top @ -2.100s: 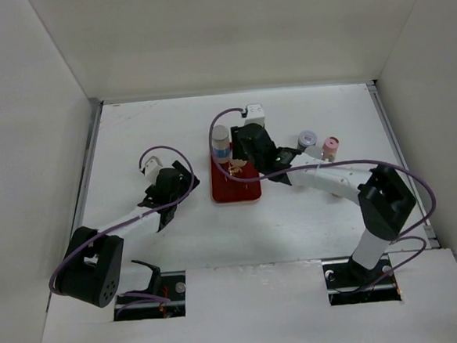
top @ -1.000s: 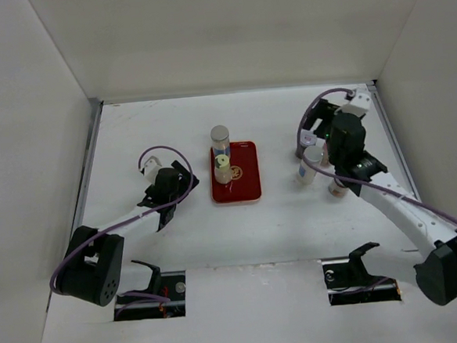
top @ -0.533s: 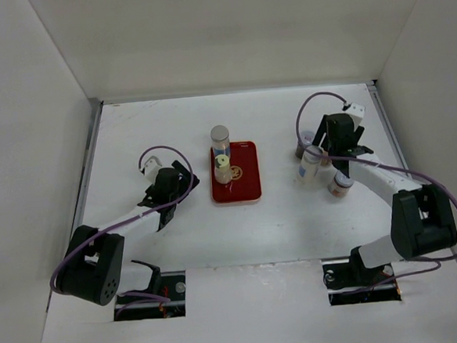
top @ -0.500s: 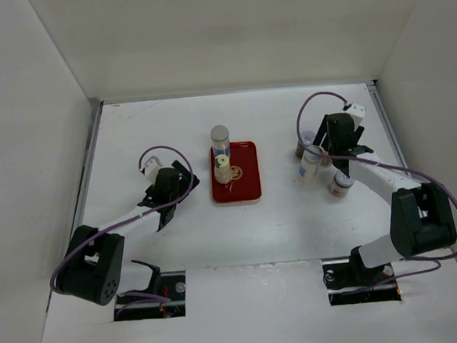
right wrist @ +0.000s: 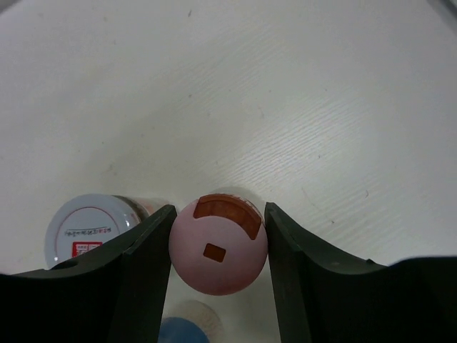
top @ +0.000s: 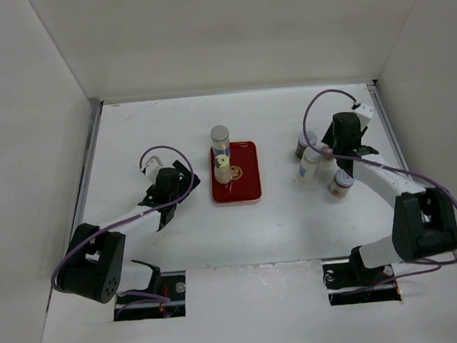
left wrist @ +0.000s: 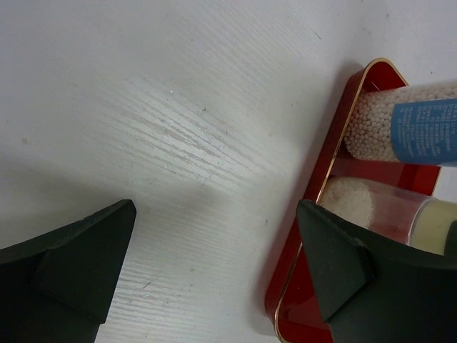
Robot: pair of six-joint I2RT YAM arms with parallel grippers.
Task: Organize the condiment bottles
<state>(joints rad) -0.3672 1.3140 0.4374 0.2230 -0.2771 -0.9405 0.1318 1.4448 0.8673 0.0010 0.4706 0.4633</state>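
Two condiment bottles stand on the red tray (top: 245,178): a grey-capped one (top: 220,135) and a pale-yellow-capped one (top: 223,168). Three more stand at the right: one (top: 306,144), a blue-labelled one (top: 310,164) and one nearer the front (top: 339,182). My right gripper (top: 342,141) hides a fourth from above. In the right wrist view the gripper (right wrist: 218,250) is shut on that pink-capped bottle (right wrist: 218,248), with both fingers against its cap, next to a lavender-capped bottle (right wrist: 89,227). My left gripper (top: 178,187) is open and empty just left of the tray (left wrist: 343,128).
White walls enclose the table on the left, back and right. The right cluster of bottles is tightly packed near the right wall. A blue-labelled bottle (right wrist: 187,325) stands just below the pink cap in the right wrist view.
My right arm swung from the tray to the right cluster, leaving the pale-yellow-capped bottle on the tray, and has closed around the pink-capped bottle. The left arm has not moved.
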